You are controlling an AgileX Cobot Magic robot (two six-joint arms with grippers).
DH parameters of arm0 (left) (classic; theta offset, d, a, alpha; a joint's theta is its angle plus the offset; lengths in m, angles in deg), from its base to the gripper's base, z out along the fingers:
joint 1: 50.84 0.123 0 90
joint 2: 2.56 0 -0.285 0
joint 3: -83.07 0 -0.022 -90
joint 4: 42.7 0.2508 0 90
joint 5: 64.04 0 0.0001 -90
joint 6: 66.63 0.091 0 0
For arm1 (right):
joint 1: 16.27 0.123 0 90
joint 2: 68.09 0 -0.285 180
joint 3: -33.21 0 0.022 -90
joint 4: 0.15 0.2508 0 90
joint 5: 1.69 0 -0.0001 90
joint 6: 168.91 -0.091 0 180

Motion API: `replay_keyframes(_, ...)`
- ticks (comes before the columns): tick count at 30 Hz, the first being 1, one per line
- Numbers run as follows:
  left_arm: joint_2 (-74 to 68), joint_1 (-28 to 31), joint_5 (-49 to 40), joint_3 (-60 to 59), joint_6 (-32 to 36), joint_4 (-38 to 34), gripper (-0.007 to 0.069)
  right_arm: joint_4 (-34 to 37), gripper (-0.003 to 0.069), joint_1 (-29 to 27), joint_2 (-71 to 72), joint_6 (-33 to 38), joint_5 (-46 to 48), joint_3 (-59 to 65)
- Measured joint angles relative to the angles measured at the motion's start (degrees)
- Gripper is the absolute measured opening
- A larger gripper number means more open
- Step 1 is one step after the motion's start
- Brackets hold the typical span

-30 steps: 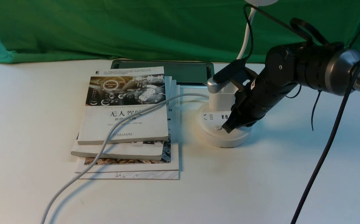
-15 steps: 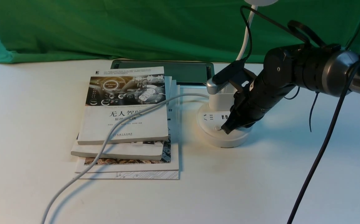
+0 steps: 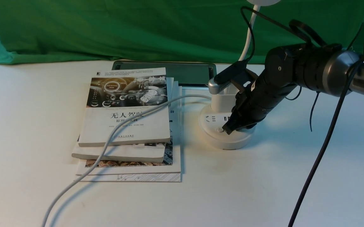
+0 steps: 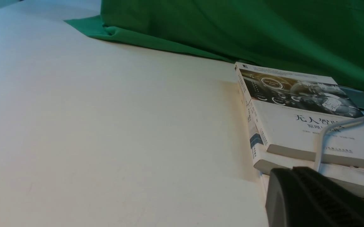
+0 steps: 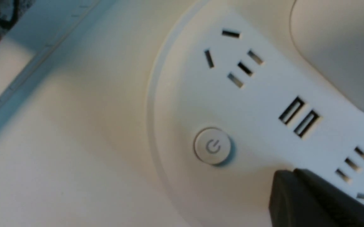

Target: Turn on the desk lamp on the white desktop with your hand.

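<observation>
Right gripper (image 3: 227, 130), fingertips pressed together, over the desk lamp's base (image 3: 225, 140), beside its power button (image 5: 213, 146); desk lamp at one o'clock on the white desktop (image 3: 232, 189).

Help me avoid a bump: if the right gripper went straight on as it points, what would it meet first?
Probably the top of the lamp's round white base: the right gripper points down at it, near the power button; the gap is unclear.
</observation>
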Motion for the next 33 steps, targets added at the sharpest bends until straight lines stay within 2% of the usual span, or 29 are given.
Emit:
replay_keyframes(8, 0.00, 0.00, 0.00, 0.00, 0.00, 0.00, 0.0021, 0.00, 0.0030, 0.12, 4.64, -0.24, 1.48, 1.59)
replay_keyframes(15, 0.00, 0.00, 0.00, 0.00, 0.00, 0.00, 0.0021, 0.05, 0.0030, 0.36, 19.92, -1.74, 0.32, 4.95)
replay_keyframes(20, 0.00, 0.00, 0.00, 0.00, 0.00, 0.00, 0.0021, 0.12, 0.0030, 0.98, 30.86, -3.80, -5.35, 15.34)
replay_keyframes(28, 0.00, 0.00, 0.00, 0.00, 0.00, 0.00, 0.0021, 0.30, 0.0038, 1.03, 54.49, -8.26, -24.13, 38.60)
replay_keyframes(33, 0.00, 0.00, 0.00, 0.00, 0.00, 0.00, 0.0021, 0.94, 0.0038, 1.03, 67.04, -10.01, -27.19, 47.13)
